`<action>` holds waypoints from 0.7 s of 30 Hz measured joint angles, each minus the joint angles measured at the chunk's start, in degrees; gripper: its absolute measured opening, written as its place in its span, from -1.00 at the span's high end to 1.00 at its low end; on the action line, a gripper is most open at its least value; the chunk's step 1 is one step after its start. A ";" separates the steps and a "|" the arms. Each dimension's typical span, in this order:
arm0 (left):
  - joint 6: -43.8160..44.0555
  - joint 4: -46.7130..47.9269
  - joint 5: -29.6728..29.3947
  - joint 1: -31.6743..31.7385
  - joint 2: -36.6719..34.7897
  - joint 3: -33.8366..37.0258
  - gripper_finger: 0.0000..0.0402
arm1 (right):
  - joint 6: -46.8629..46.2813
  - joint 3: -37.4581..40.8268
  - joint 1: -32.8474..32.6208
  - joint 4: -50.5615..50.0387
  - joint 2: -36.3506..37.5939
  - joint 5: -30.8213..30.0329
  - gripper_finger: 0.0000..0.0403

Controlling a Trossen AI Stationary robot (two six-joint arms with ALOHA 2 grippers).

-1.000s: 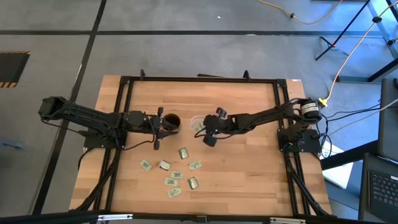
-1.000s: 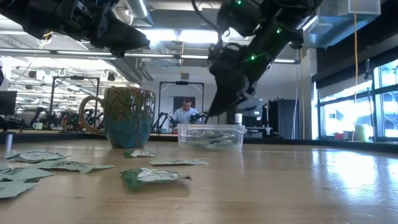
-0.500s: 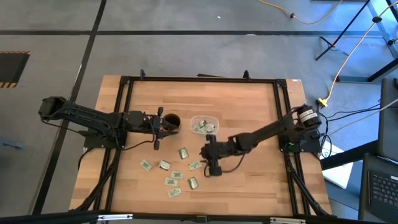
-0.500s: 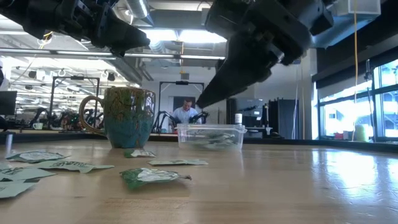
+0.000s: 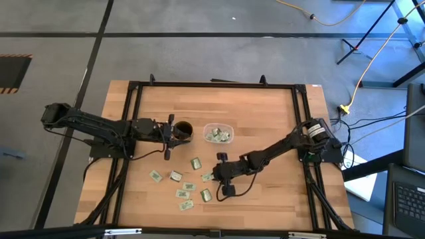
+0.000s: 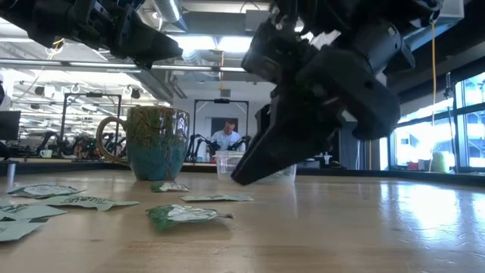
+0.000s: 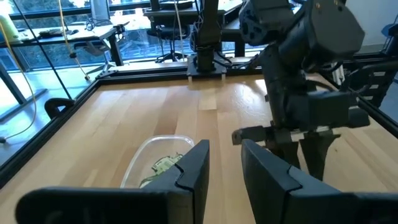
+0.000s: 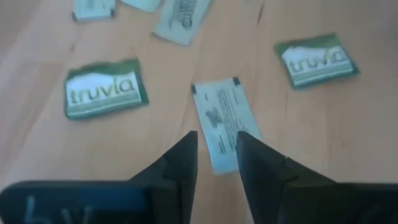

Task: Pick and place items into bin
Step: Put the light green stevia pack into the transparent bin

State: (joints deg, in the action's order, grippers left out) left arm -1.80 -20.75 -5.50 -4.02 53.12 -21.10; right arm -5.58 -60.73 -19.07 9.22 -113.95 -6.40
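A white packet (image 8: 222, 127) is straddled by the right gripper (image 8: 216, 152), jaws apparently narrowly parted and empty; closing is needed next, then carrying to the bin (image 5: 218, 133) at 12 o'clock.

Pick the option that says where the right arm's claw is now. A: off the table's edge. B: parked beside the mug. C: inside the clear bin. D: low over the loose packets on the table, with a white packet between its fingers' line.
D: the high view shows the right claw down among the scattered packets, away from the bin, and its wrist view shows a white packet just ahead of its fingers.
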 joint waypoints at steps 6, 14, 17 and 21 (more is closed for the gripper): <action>0.00 0.01 0.01 0.01 0.00 0.00 0.56 | 0.03 0.00 0.02 0.72 -2.25 -0.05 0.49; 0.02 0.02 0.00 -0.01 0.00 0.00 0.56 | -0.18 -0.14 0.09 0.03 -2.53 -0.24 0.51; 0.02 0.02 0.00 0.01 0.00 0.00 0.56 | -0.17 -0.14 0.09 -0.58 -2.53 -0.19 0.59; 0.00 0.02 0.00 0.01 0.00 0.00 0.56 | -0.08 -0.20 0.09 -1.19 -2.53 -0.19 0.73</action>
State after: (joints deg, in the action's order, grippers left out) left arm -1.80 -20.73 -5.50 -4.01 53.12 -21.10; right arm -5.66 -60.93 -18.98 8.03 -116.49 -6.59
